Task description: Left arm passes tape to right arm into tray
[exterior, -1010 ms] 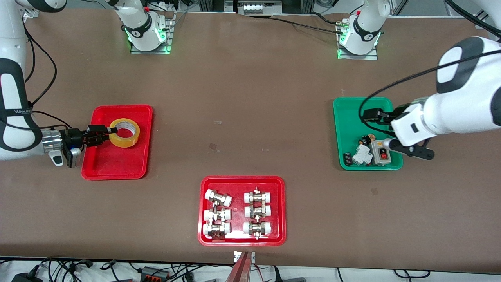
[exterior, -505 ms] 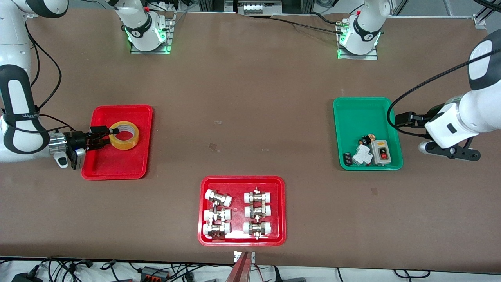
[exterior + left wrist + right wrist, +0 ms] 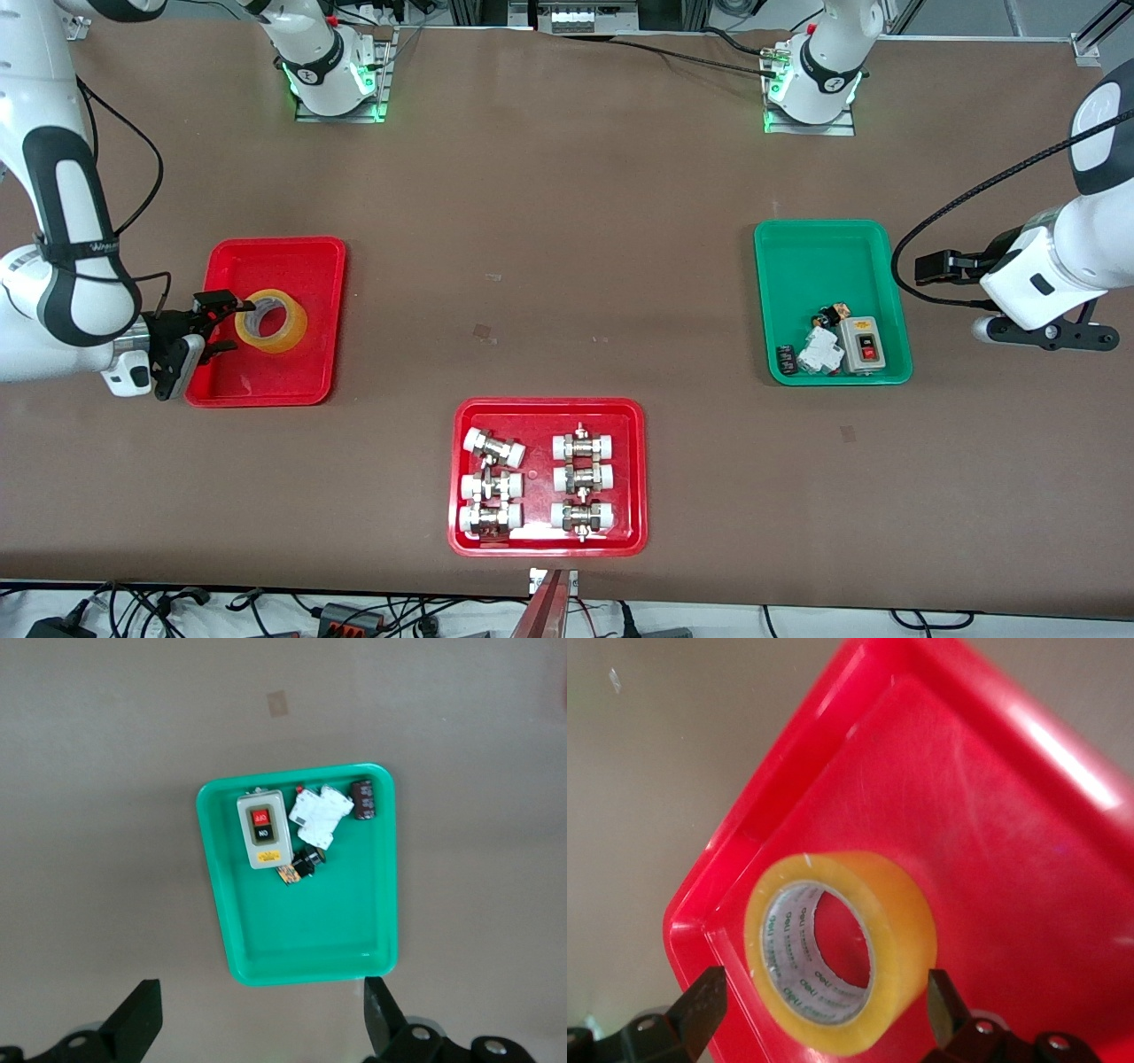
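Observation:
The yellowish tape (image 3: 271, 321) lies flat on the floor of the plain red tray (image 3: 301, 381), near the rim at the right arm's end. My right gripper (image 3: 215, 325) is open just inside that rim. In the right wrist view the tape (image 3: 908, 930) sits between the spread fingertips (image 3: 704, 997), which stand apart from it, over the tray (image 3: 992, 815). My left gripper (image 3: 930, 266) hangs open and empty in the air beside the green tray (image 3: 788, 257), toward the left arm's end. Its wrist view shows my left gripper (image 3: 261, 1028) with bare fingertips (image 3: 142, 1010).
The green tray (image 3: 301, 948) holds a grey switch box (image 3: 861, 343), a white breaker (image 3: 819, 352) and small parts. A red tray of white-capped metal fittings (image 3: 536, 483) lies nearer the front camera at mid-table. The arm bases (image 3: 332, 75) stand along the table's back edge.
My right gripper has opened, let go of the tape and drawn back toward the tray's rim. The tape now rests flat in the tray. My left arm has pulled away from over the green tray.

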Robot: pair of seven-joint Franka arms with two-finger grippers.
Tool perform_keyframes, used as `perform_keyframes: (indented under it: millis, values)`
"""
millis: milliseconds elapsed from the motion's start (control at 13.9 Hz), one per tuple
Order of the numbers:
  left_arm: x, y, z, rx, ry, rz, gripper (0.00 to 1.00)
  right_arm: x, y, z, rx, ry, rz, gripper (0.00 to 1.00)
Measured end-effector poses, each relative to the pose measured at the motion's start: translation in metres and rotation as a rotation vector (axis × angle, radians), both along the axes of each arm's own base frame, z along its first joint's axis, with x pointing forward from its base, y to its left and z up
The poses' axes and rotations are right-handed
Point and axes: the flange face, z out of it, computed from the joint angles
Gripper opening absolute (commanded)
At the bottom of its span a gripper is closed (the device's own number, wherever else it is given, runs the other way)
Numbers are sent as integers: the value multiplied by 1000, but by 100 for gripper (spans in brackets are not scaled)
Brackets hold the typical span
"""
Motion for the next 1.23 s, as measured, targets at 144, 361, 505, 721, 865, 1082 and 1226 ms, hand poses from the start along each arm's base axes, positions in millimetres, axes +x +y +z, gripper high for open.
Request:
perform_keyframes:
  millis: [144, 361, 505, 721, 865, 1082, 1226]
  values:
    - [-18, -8, -5, 18, -6, -19, 100, 7, 8, 34, -62, -50, 24, 100]
    - [-34, -11, 6, 34, 18, -34, 100, 10, 12, 84, -169, -95, -7, 100]
    - [-35, -6, 16, 34, 17, -26, 100, 8, 29, 127, -260, -118, -80, 100]
    - [-27, 4, 48, 27, -52, -7, 100, -12, 62, 187, -361, -140, -218, 100]
    - [-23, 11, 60, 17, -77, 7, 100, -29, 75, 219, -428, -123, -369, 100]
    - [-19, 16, 67, -78, -100, 35, 100, -42, 82, 261, -481, -147, -557, 100]
    - [-18, 22, 70, -98, -114, 9, 100, -53, 96, 293, -491, -173, -661, 100]
